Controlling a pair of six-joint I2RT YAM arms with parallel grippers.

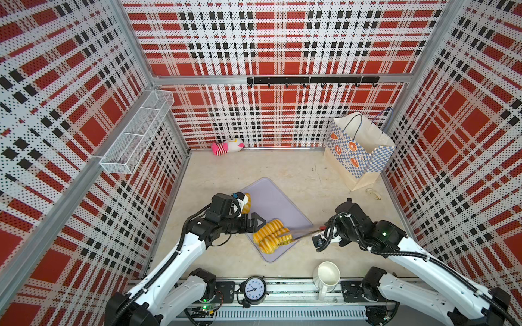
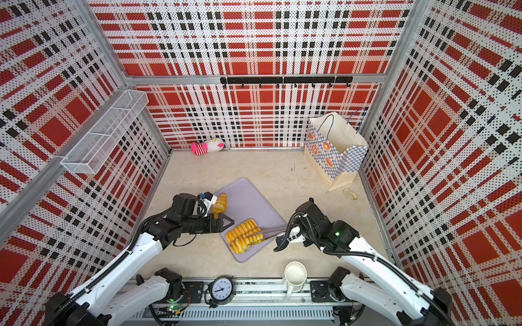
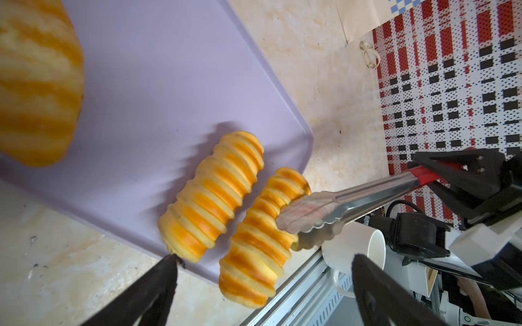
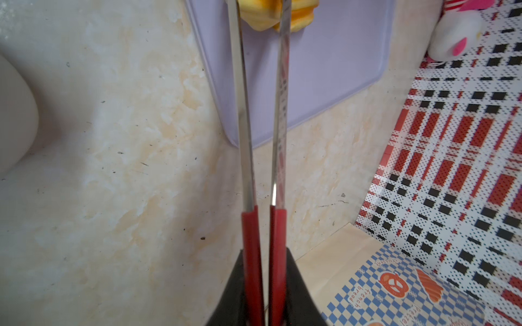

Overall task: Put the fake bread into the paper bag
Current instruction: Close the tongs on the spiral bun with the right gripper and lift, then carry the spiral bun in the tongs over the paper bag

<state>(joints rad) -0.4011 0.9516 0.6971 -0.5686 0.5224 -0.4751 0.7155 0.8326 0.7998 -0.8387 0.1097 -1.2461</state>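
Note:
Two ridged golden loaves of fake bread (image 1: pixel 268 229) (image 1: pixel 275 243) lie side by side on the near end of a lilac tray (image 1: pixel 275 200); a third piece (image 1: pixel 247 206) sits at the tray's left edge. My right gripper (image 1: pixel 322 228) is shut on the red handles of metal tongs (image 1: pixel 305 233). In the left wrist view the tongs' (image 3: pixel 339 206) scalloped tips clamp one end of the nearer loaf (image 3: pixel 262 240). My left gripper (image 1: pixel 258 223) is open and empty just left of the loaves. The paper bag (image 1: pixel 357 152) stands open at the back right.
A white jug (image 1: pixel 327 275) and a small clock (image 1: pixel 255 289) stand at the front edge by the arm bases. A pink-and-white plush toy (image 1: pixel 227 146) lies against the back wall. A wire basket (image 1: pixel 135 132) hangs on the left wall.

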